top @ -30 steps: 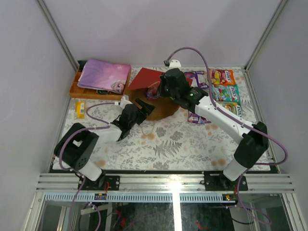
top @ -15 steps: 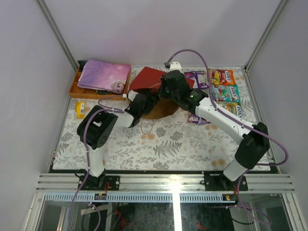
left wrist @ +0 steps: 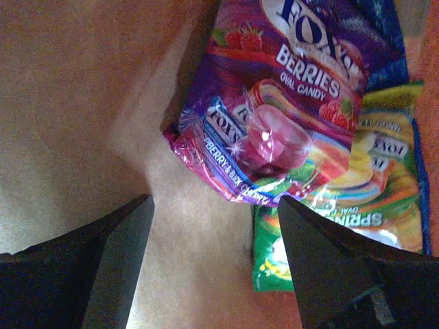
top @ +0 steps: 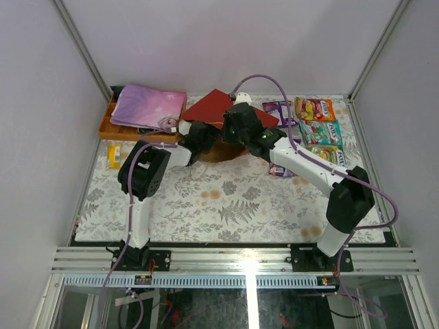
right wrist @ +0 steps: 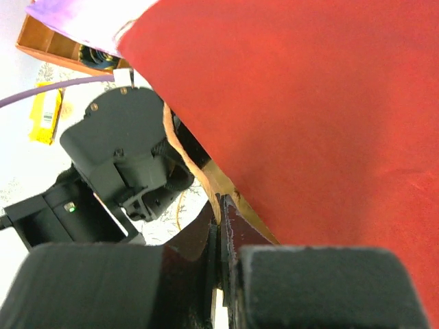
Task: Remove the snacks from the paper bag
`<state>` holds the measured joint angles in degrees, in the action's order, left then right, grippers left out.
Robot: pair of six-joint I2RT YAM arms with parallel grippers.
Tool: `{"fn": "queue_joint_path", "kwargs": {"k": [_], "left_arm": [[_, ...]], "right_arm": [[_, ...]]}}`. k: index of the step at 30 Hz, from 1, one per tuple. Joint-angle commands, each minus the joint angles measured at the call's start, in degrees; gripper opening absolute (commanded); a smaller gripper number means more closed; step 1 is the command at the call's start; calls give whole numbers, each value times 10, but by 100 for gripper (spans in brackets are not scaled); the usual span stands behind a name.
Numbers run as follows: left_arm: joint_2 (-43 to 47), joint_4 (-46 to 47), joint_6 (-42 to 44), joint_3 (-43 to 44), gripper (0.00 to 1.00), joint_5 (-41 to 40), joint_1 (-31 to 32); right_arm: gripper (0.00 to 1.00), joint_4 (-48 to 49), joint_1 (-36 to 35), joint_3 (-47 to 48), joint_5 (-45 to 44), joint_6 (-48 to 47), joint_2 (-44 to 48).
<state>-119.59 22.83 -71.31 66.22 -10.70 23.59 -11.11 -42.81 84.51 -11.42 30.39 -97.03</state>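
Note:
The paper bag (top: 221, 110), red outside and brown inside, lies on its side at the back centre. My right gripper (top: 228, 133) is shut on the upper rim of its mouth (right wrist: 221, 205), beside a beige handle (right wrist: 180, 147), holding the mouth up. My left gripper (top: 204, 138) is open and reaches into the mouth. In the left wrist view its gripper (left wrist: 216, 229) is just short of a purple Fox's Berries packet (left wrist: 288, 116) lying over a green-yellow Fox's packet (left wrist: 357, 219), with a blue packet (left wrist: 385, 24) behind. No finger touches them.
Several snack packets lie on the table to the right: purple (top: 278, 110), orange (top: 317, 108), green (top: 322, 131), yellow (top: 330, 155). An orange tray (top: 106, 127) holding a pink-purple cloth (top: 147, 106) stands at the back left. A small yellow pack (top: 114, 155) lies near it.
My left arm has swung from the front left up to the bag and pushed its open gripper into the mouth. My right gripper has shifted slightly down, still holding the rim.

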Motion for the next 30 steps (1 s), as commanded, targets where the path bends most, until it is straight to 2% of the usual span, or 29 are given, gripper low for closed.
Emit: {"fn": "queue_joint_path", "kwargs": {"k": [1,6,10,15,20,21,30], "left_arm": [[-39,-53,-34,39,73,-6,-22],[-69,-56,-41,86,70,4,-32],[-99,-69,-46,133,63,15,-34],[-132,-60,-59,171,40,33,-35],[-155,-56,-53,201,5,50,-38],[-154,-54,-50,200,0,54,-40],[-8,32,38,66,0,60,-42]], "right_arm": [[0,22,1,28,16,15,-13],[0,24,1,30,18,15,-18],[0,24,1,35,20,14,-26],[0,24,2,43,26,13,-37],[0,22,1,49,27,9,-44],[0,22,1,50,26,8,-45],[0,23,1,57,4,11,-54]]}}
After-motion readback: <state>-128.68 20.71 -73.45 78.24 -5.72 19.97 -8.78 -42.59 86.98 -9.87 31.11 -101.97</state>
